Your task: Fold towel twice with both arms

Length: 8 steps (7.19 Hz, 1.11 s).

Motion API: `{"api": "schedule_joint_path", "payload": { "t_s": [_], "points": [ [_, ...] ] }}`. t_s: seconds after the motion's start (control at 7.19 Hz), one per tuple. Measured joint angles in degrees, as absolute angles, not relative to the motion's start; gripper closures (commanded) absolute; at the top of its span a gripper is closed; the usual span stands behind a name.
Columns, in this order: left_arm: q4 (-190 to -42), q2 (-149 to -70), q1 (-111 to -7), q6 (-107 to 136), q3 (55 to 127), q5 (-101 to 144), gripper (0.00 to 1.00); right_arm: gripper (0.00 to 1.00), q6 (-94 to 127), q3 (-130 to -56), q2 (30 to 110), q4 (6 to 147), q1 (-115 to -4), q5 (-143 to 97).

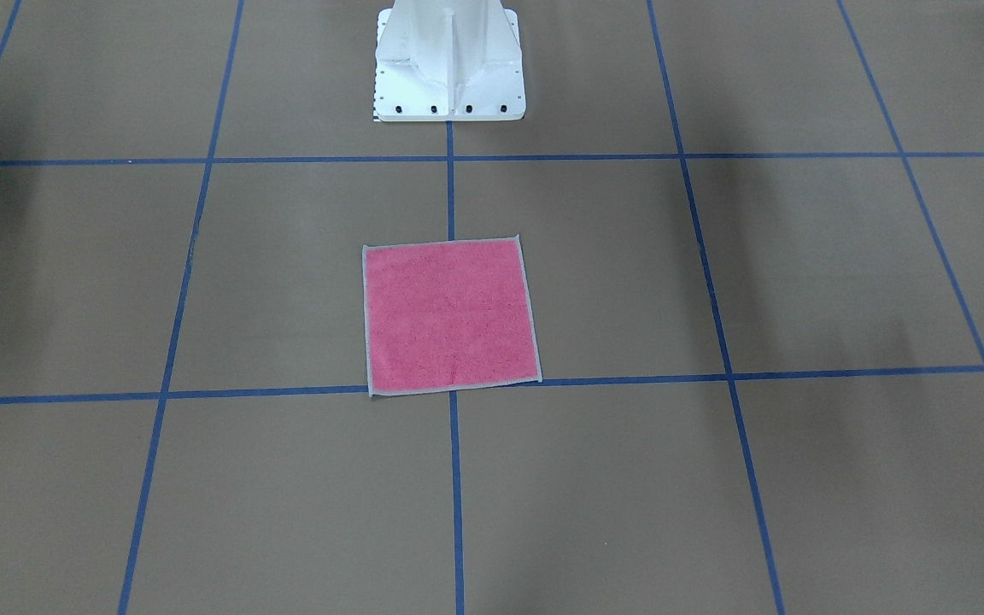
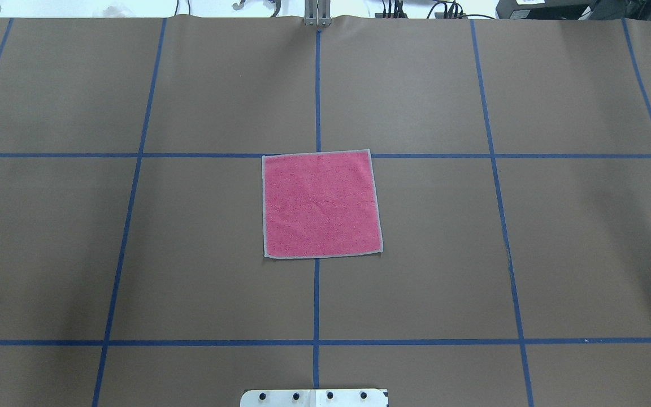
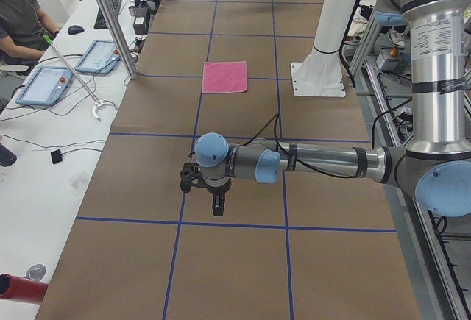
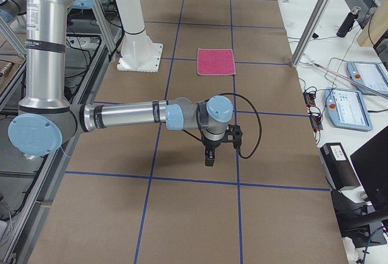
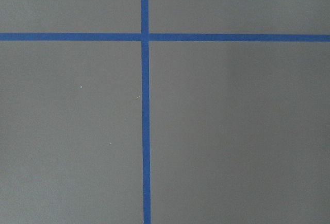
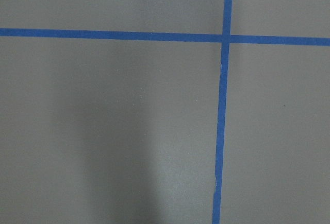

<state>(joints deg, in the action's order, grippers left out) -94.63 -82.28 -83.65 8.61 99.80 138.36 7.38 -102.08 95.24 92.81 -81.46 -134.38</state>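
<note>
Mid-desk, towel (image 2: 321,204) flat, pink up, unfolded. Left gripper (image 3: 218,204) and right gripper (image 4: 209,157) hang near opposite desk (image 2: 557,254) ends; both are wide open. Risk: mismatched corner pinches probably skew the fold.

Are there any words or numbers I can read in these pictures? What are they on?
No text here can be read.
left arm's sticker: printed lines, too small to read.
right arm's sticker: printed lines, too small to read.
tablet screens: too blurred to read.
towel: no writing on it.
</note>
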Motion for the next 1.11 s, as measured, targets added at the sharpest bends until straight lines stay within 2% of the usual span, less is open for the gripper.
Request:
{"api": "schedule_joint_path", "payload": {
  "t_s": [1.11],
  "points": [
    [-95.09, -81.89, -83.47, 9.97, 99.75, 139.08, 0.0, 0.0, 7.31, -102.96, 96.44, 88.28, -81.15, -139.49]
  ]
}}
